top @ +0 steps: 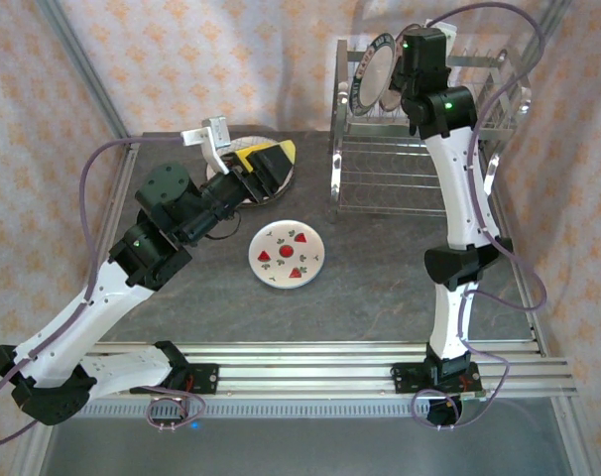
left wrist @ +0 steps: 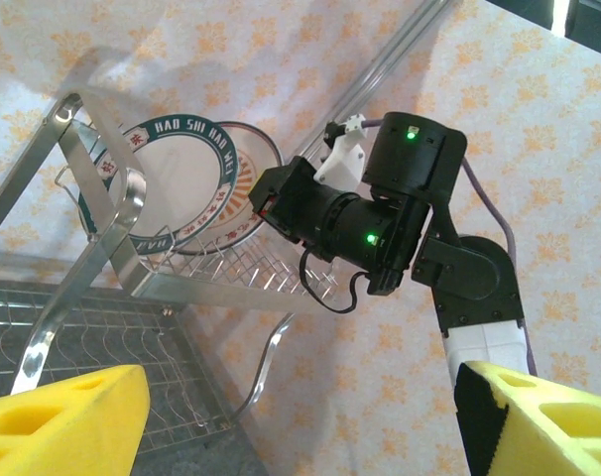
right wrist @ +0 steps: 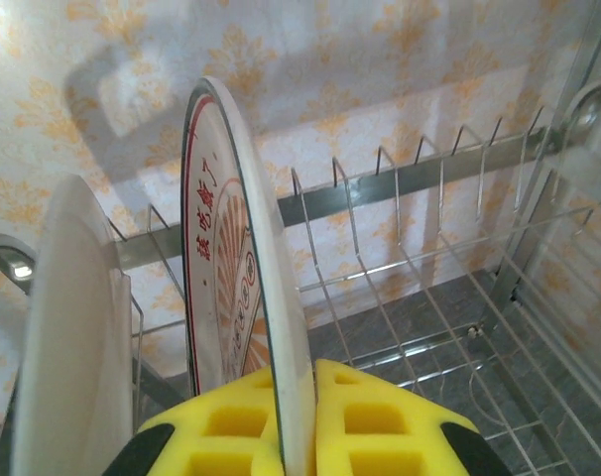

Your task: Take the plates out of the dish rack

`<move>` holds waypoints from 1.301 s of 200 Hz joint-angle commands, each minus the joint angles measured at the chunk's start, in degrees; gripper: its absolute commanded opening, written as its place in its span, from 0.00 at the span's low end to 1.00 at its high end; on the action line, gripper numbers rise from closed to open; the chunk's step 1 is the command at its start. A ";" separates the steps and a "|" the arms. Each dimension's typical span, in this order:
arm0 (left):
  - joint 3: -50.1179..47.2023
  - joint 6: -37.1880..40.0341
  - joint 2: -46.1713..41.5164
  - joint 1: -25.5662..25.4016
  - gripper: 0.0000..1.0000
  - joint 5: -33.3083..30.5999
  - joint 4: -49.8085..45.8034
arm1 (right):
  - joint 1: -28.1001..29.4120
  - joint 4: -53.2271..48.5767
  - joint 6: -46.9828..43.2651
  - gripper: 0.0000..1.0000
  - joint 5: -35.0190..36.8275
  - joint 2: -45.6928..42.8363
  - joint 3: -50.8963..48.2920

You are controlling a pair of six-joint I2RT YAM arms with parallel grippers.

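Two plates (right wrist: 72, 327) in dish rack (right wrist: 400, 198), right gripper (right wrist: 299, 402) clamping one

Rack (top: 380, 159): chrome wire, two tiers, standing upright at the upper right of the top view. Two plates stand on edge in the upper-tier slots at its left end, close together.

Outer plate (left wrist: 172, 188): white centre, dark teal rim band with red lettering.

Second plate (right wrist: 231, 297): red rim line, red characters, orange rays. It is upright, with its front edge clamped in the right gripper (right wrist: 299, 407).

Strawberry plate (top: 286, 255): white with red strawberries. It lies flat on the table at frame centre, well apart from the rack.
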 commanded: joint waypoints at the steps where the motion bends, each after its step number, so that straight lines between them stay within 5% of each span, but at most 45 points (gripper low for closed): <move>1: 0.80 -0.48 -0.39 -0.96 0.81 -1.17 1.11 | 2.55 2.77 -2.13 0.00 3.33 -2.94 2.71; 142: 12.98 -11.11 17.79 -11.20 0.83 0.75 8.88 | 3.28 -0.79 -5.39 0.00 11.21 -18.84 -0.08; 260: 38.46 -32.57 46.72 -14.64 0.85 11.24 19.51 | 3.16 -8.45 3.79 0.00 1.18 -39.28 -16.97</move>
